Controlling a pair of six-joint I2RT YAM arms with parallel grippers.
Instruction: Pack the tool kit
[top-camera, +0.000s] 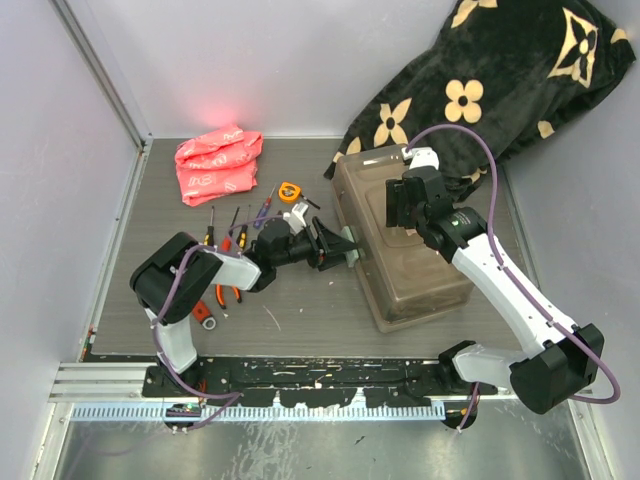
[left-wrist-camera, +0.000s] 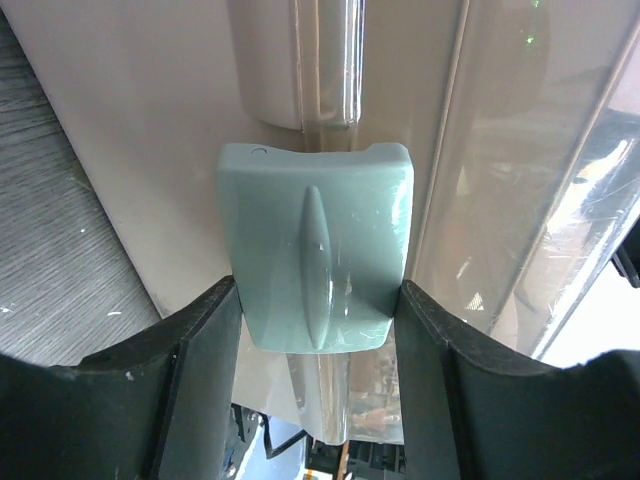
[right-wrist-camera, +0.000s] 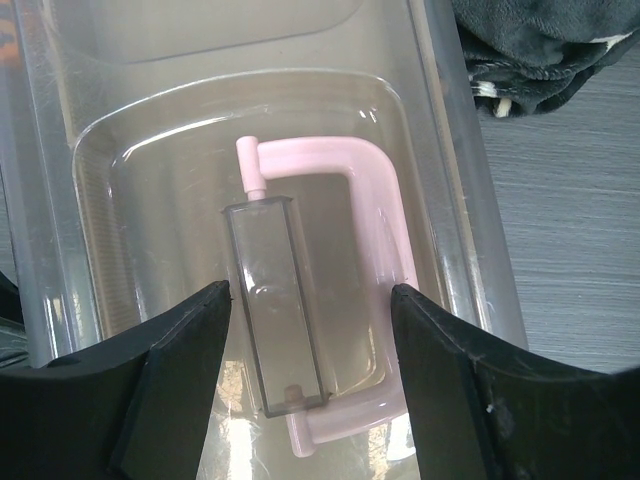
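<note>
No legible text, white marks on pink bag (top-camera: 218, 164) too small to read

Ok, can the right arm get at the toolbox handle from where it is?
Probably yes: the right claw hangs open straight above the handle on the toolbox lid, nothing between them.

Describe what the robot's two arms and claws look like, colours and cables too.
Both the left arm and the right arm have bulky black joint housings joined by white segments, each trailed by a loose purple cable. The left claw and right claw are black, each with two broad, matte, wedge-shaped fingers.
</note>
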